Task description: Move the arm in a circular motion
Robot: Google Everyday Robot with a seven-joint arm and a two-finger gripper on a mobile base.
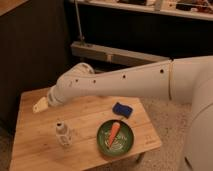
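Observation:
The big glossy white arm [125, 82] reaches from the right edge across to the left, above the wooden table [35, 145]. It has thick rounded segments with small dark holes. It ends in a cream-yellow pointed gripper [40, 105], which hangs over the table's left part, up and to the left of a small clear bottle [62, 134]. The gripper holds nothing that I can see.
A green plate [106, 141] with a carrot [114, 132] on it sits at the table's front right. A blue sponge [121, 109] lies behind the plate. A dark wall and a metal shelf rail [115, 54] stand behind the table.

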